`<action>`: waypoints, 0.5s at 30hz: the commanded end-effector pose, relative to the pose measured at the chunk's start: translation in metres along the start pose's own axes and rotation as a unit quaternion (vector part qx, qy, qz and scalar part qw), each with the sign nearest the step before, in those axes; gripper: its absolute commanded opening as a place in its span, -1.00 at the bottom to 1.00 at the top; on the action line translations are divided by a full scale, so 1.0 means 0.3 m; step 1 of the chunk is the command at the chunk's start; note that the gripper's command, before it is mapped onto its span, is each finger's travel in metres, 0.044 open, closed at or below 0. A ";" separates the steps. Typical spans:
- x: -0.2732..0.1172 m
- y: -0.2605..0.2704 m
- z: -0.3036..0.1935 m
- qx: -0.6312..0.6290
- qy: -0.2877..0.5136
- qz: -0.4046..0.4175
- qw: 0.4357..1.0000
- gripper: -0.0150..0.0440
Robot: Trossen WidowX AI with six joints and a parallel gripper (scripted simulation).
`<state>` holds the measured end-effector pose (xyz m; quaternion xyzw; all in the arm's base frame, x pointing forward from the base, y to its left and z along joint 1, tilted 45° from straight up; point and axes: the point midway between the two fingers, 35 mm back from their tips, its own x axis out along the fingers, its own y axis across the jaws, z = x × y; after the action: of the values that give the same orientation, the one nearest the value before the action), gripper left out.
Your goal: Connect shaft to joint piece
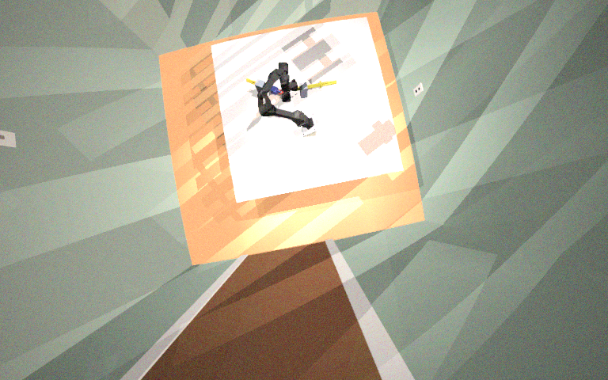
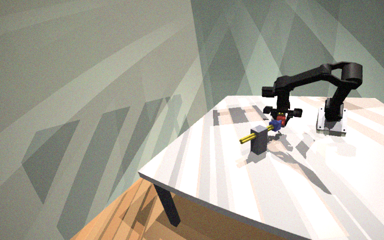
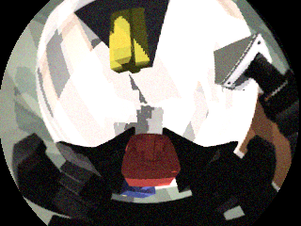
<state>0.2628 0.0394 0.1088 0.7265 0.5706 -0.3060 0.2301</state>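
My gripper (image 1: 282,93) (image 2: 280,121) (image 3: 149,130) points down and is shut on the red joint piece (image 2: 280,120) (image 3: 150,162). The blue hinge part (image 1: 274,90) (image 2: 274,125) (image 3: 140,191) sits beside it, on the end of the first yellow shaft (image 1: 250,81) (image 2: 246,138), which passes through the first grey block (image 1: 259,83) (image 2: 258,141). The second yellow shaft (image 1: 323,84) (image 3: 120,44) runs through the second block (image 1: 304,90) (image 3: 94,21). In the wrist view its end lies ahead of the red piece, slightly left, with a gap between. The opening's exact direction is hard to tell.
The robot base (image 1: 308,131) (image 2: 331,125) stands on the white table (image 1: 313,165) (image 2: 215,181), off to one side of the shafts. The arm arches over the first shaft's side in the top view. The second block stands close to the gripper.
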 end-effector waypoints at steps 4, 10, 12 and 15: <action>0.005 0.019 -0.002 -0.059 0.016 -0.001 0.998 -0.49; 0.005 0.020 -0.002 -0.064 0.017 -0.001 0.998 -0.49; 0.005 0.020 -0.002 -0.064 0.017 -0.001 0.998 -0.49; 0.006 0.020 -0.002 -0.066 0.017 -0.001 0.998 -0.49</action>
<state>0.2685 0.0395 0.1080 0.7152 0.5925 -0.2602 0.2641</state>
